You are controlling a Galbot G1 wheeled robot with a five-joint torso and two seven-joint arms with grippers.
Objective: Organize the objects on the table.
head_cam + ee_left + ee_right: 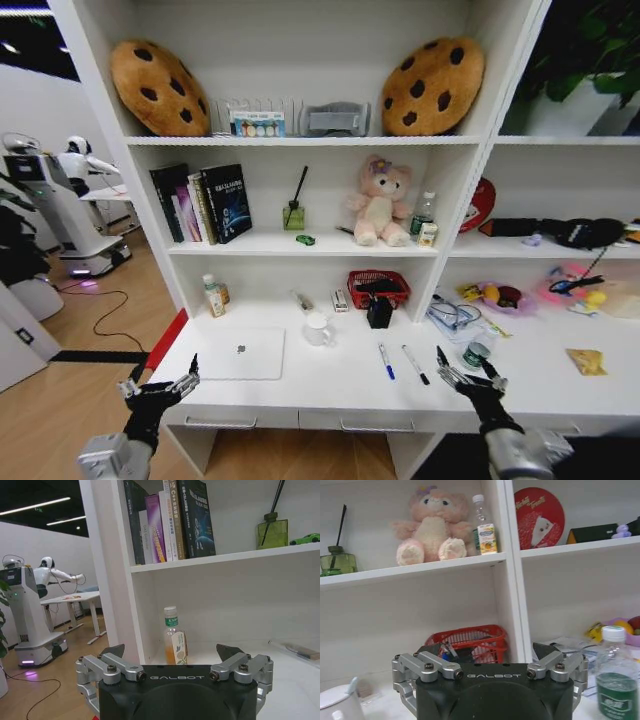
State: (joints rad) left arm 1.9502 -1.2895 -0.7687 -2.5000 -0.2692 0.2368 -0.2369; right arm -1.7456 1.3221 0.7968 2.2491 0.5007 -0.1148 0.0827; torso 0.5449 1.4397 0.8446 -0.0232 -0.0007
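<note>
Hovering spread-fingered, both tools (160, 385) (468, 372) flank laptop (240, 353).

- I see a slim silver laptop (241, 354) with a matt, metal-looking lid on the long white table (330, 392), whose top looks smooth and faintly glossy.
- The left gripper (177, 666) in my wrist view has a matt black plastic-looking body and brushed metal finger links.
- The pink plush bear (431, 526) looks like soft, fuzzy cloth.
- The red mesh basket (470, 642) looks like plastic.
</note>
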